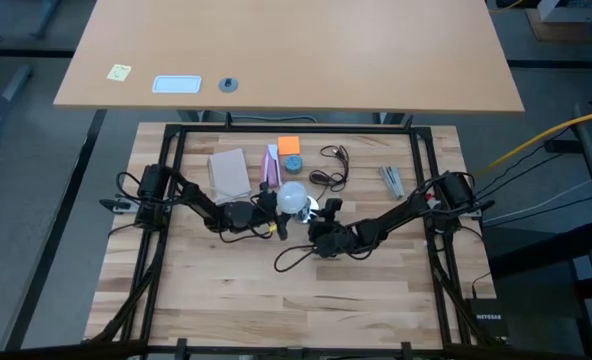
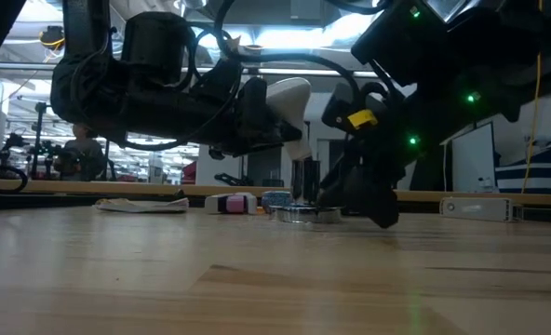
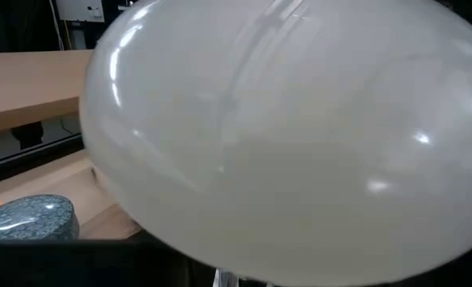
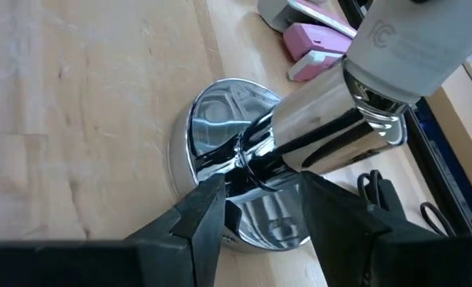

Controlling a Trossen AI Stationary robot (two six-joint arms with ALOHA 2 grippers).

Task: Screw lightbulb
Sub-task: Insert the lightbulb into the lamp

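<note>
The left gripper (image 1: pixel 272 212), at the middle of the butcher-block wooden table (image 1: pixel 206 280), is clamped on the frosted white lightbulb (image 1: pixel 294 196), holding it above the tabletop; in the left wrist view the bulb's glossy globe (image 3: pixel 284 135) fills nearly the whole frame, and a grey speckled disc (image 3: pixel 29 219) lies on the wood behind the bulb. Directly below the lightbulb stands the round mirror-finish silvery socket base (image 4: pixel 220 171) with its polished metal sleeve (image 4: pixel 332 127); the lightbulb's white collar (image 4: pixel 415 40) sits at the sleeve's upper end and carries grey printed characters reading "IC" plus smaller text too fine to read. The right gripper (image 4: pixel 256 211), just right of the lightbulb, has its two dark fingers (image 4: pixel 200 215) open at the narrow neck of the socket base, not yet gripping it. A chunky pink-and-white object (image 4: pixel 316 48) lies beyond the socket base, away from the robot. An orange square pad (image 1: pixel 289 145) lies farther behind the lightbulb. A black device at the table's near right corner reads "NETGEAR" (image 1: pixel 486 318).
</note>
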